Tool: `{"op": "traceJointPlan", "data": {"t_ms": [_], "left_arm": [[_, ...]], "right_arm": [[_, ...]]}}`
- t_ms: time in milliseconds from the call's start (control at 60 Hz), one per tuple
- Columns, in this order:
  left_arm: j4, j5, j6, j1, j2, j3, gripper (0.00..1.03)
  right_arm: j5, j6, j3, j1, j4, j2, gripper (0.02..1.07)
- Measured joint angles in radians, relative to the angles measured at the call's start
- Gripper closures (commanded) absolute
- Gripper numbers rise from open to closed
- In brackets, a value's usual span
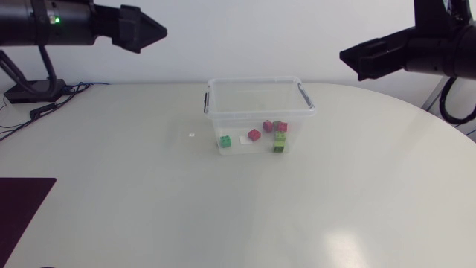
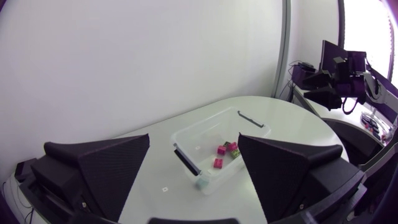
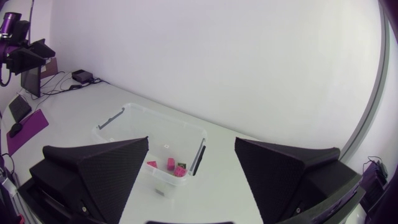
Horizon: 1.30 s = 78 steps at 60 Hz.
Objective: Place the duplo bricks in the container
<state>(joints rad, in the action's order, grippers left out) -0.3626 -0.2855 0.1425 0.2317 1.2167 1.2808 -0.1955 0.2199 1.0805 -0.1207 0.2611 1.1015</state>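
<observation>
Clear plastic container point(image 1: 256, 80) with black handles stands just far of the white table's point(image 1: 149, 201) centre in my head view, the green and pink duplo bricks point(image 1: 254, 135) all inside, my left gripper point(image 1: 160, 31) and right gripper point(image 1: 346, 56) high at either side, well apart from it. From my left wrist, the left gripper point(image 2: 194, 137) is spread wide, holding nothing, the container point(image 2: 186, 134) ahead. From my right wrist, the right gripper point(image 3: 191, 141) gapes equally wide, empty, bricks point(image 3: 169, 163) in the container point(image 3: 155, 121) ahead.
</observation>
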Motion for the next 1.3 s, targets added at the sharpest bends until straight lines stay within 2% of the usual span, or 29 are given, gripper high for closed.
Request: {"op": "traceJointPlan", "data": {"t_ms": [250,367,467,817,1067,1300], "left_arm": [[0.136,0.151,0.014,-0.037,-0.141,-0.218,0.04],[0.209,0.228,0.014,-0.039,-0.192,-0.317,0.04],[0.264,0.261,0.015,-0.041,-0.245,-0.406,0.04],[0.369,0.269,0.052,-0.111,-0.456,-0.651,0.04],[0.377,0.269,0.064,-0.15,-0.643,-0.792,0.04],[0.376,0.269,0.047,-0.167,-0.802,-0.905,0.04]], "right_arm": [[0.141,0.0,-0.229,-0.003,-0.14,-0.111,0.07],[0.16,0.0,-0.327,-0.005,-0.188,-0.186,0.07],[0.166,0.0,-0.39,-0.002,-0.208,-0.248,0.07],[0.24,0.016,-0.518,0.011,-0.212,-0.481,0.07],[0.298,0.015,-0.577,0.014,-0.17,-0.652,0.07],[0.294,-0.01,-0.671,0.039,-0.161,-0.77,0.06]]}}
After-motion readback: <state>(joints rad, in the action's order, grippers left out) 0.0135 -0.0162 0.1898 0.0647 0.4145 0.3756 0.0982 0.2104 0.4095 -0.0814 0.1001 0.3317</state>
